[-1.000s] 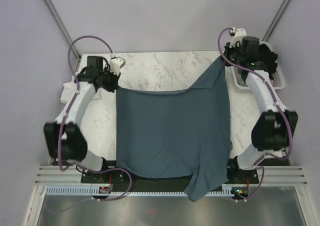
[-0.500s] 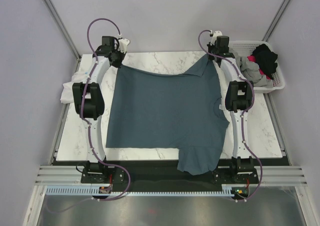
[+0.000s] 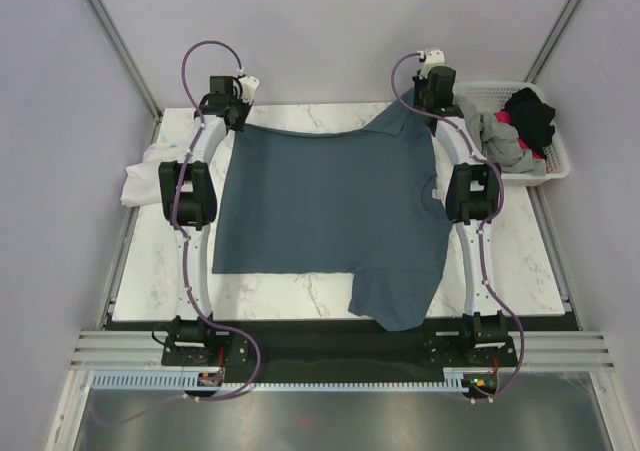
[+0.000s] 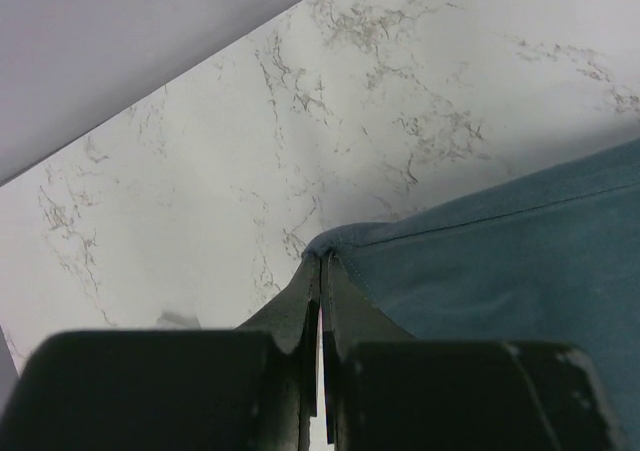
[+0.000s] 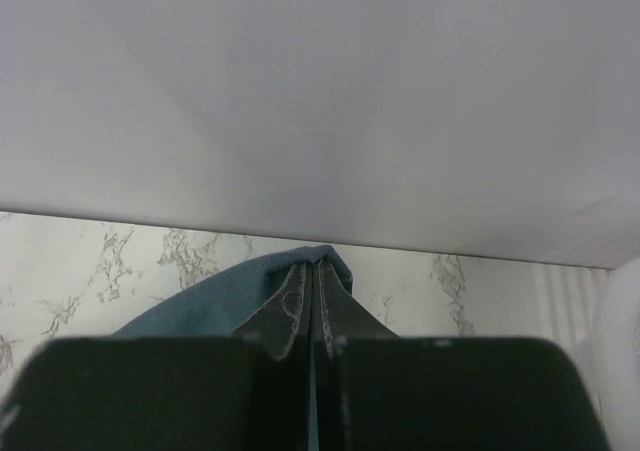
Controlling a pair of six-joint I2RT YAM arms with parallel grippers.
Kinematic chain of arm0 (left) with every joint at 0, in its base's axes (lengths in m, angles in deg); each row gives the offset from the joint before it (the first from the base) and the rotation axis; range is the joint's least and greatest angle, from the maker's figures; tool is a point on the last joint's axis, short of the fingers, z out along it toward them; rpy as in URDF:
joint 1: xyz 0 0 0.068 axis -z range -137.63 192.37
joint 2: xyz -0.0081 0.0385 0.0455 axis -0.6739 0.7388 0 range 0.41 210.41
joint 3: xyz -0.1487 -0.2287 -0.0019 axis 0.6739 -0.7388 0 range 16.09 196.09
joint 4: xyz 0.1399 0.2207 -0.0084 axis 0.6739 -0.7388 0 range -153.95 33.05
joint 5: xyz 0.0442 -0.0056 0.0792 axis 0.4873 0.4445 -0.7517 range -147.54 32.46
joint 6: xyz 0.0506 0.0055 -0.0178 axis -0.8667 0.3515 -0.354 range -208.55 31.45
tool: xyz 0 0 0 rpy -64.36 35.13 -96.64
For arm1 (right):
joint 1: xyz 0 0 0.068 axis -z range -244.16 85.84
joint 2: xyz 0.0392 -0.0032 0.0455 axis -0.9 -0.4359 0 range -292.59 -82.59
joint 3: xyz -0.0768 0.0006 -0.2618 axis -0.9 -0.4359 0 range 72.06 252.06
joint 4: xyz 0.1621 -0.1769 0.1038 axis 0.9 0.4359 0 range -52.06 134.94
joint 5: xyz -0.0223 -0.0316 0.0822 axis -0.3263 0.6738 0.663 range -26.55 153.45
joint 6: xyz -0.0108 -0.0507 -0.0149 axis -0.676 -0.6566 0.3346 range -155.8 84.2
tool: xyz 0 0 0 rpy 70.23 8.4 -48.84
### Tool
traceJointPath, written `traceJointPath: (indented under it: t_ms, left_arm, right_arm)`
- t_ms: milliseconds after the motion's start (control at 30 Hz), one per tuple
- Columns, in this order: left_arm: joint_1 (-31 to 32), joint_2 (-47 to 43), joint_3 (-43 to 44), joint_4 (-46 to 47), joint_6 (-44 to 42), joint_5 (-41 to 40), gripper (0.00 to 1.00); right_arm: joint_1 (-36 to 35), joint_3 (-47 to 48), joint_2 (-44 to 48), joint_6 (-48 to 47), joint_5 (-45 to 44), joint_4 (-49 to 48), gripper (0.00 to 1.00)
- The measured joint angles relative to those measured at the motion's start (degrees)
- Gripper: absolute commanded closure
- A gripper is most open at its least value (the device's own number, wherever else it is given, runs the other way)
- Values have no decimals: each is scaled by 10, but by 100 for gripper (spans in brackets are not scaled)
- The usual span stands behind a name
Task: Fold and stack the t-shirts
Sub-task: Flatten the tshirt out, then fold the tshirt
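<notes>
With both arms stretched out to the far edge of the table (image 3: pixel 290 293), the blue t-shirt (image 3: pixel 330 211) lies spread across the marble, and it's a wide, mostly flat spread. The left fingers (image 4: pixel 305 311) are pressed tight together on the far left corner of the cloth; the wrist camera shows the hem folded over right at the tips, with bare marble beyond. Over on the other side, the right fingers (image 5: pixel 295 311) are closed just as tightly on the far right corner. A small peak of blue fabric pokes up between them, just in front of the back wall. From above, the far edge of the shirt runs between the two pinch points with a slight sag in the middle. The neck opening sits on the right, close beside the right arm. One sleeve reaches out at the near right and laps just over the near edge of the table. The left side of the shirt makes a clean straight line alongside the left arm.

Off to the far right, a white basket (image 3: pixel 556 159) sits on the corner of the table with a grey shirt (image 3: pixel 505 139) and a black shirt (image 3: pixel 530 111) heaped in it. At the table's left edge, a white shirt (image 3: pixel 140 176) lies crumpled, well apart from the blue one.
</notes>
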State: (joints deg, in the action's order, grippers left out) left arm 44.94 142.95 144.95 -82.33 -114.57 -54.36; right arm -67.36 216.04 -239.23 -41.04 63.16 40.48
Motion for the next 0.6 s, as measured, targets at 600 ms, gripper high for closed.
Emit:
traceJointPath:
  t_ms: [600]
  left_arm:
    - [-49, -127, -130, -7, -31, 44, 98]
  right_arm:
    - [-17, -233, 241, -10, 37, 96, 100]
